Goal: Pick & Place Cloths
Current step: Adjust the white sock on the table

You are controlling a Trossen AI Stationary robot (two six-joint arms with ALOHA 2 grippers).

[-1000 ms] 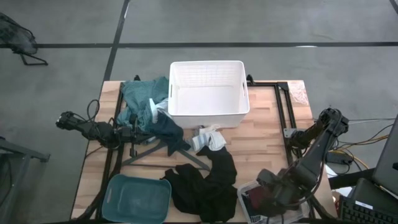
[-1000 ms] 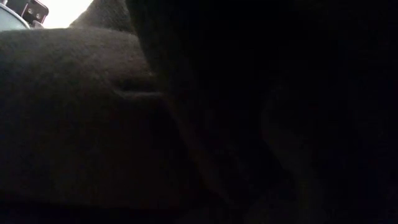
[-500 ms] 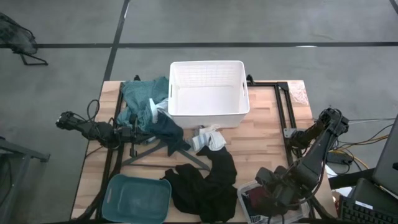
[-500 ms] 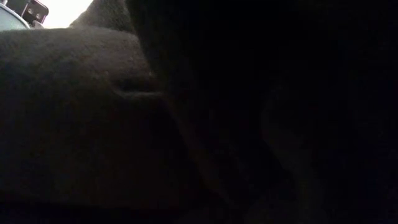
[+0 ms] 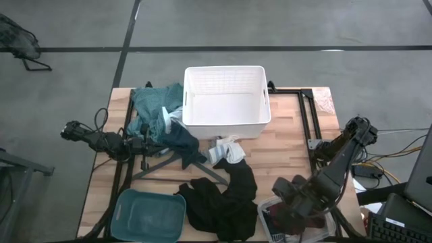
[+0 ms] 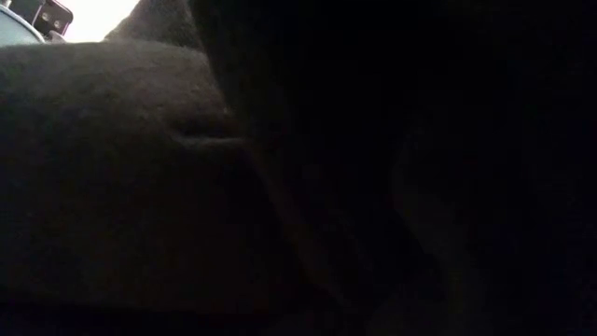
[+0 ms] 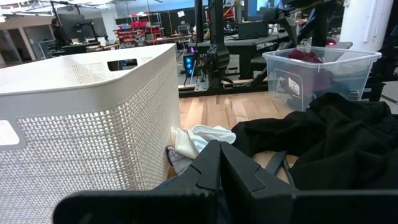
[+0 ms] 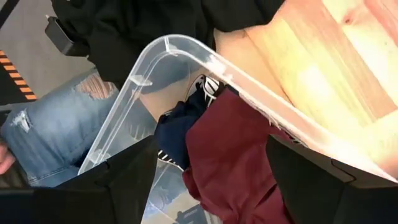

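My right gripper (image 8: 211,148) is open above the clear bin (image 8: 186,53) at the table's near right corner. In the bin lie a maroon cloth (image 8: 236,149), a navy cloth (image 8: 177,127) and a striped piece (image 8: 208,87). My left gripper (image 7: 219,149) is shut, well above the table at its left (image 5: 147,144), beside a navy cloth (image 5: 181,140). A black cloth (image 5: 223,196) lies spread at the near middle. A small white cloth (image 5: 226,150) lies by the white basket (image 5: 226,121). A teal-green cloth (image 5: 154,101) lies left of the basket.
A dark grey hanger (image 5: 169,165) lies near the left gripper. A teal bin (image 5: 148,214) stands at the near left corner. A person in torn jeans (image 8: 56,130) is at the table's near side, by the clear bin. Dark cloth blocks the low view.
My right gripper has shifted a little toward the table's left, staying over the clear bin. The cloths have not moved.
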